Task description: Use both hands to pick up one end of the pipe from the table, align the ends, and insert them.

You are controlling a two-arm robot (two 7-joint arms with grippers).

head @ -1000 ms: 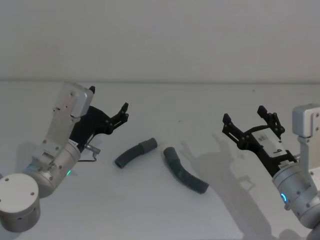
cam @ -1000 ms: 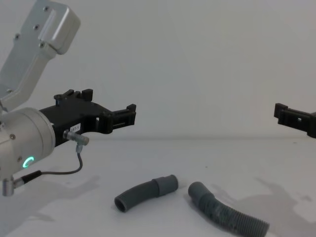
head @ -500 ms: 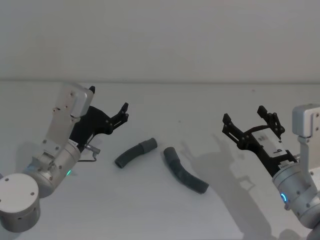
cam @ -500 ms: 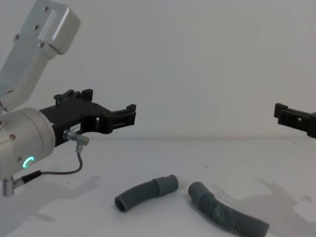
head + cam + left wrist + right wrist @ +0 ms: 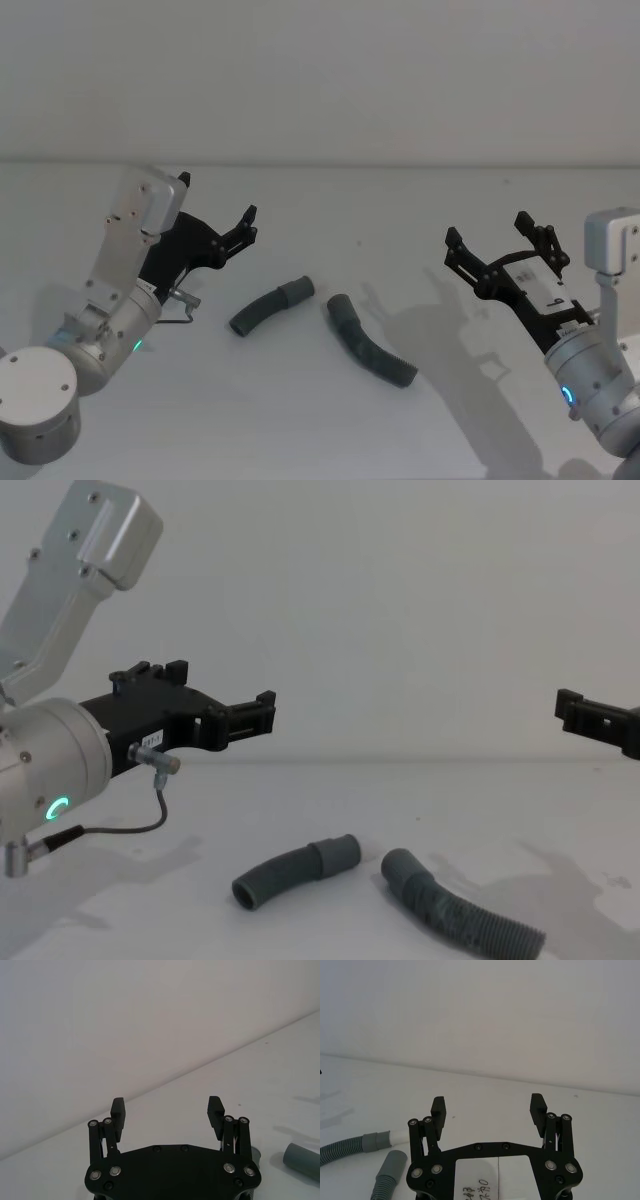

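two pipe pieces lie on the table (image 5: 300, 430) near the head view's centre, with their cuffs near each other but apart. the left piece (image 5: 268, 307) is at 9 o'clock of the right piece (image 5: 368, 345). risk: the hose looks flexible, so a grasp far from a cuff would likely let that end sag and miss; a descending finger could knock the neighbouring cuff. the left gripper (image 5: 167, 1107), at 10 o'clock of the pieces, and the right gripper (image 5: 487, 1105), at 3 o'clock, hover spread wide, touching nothing.
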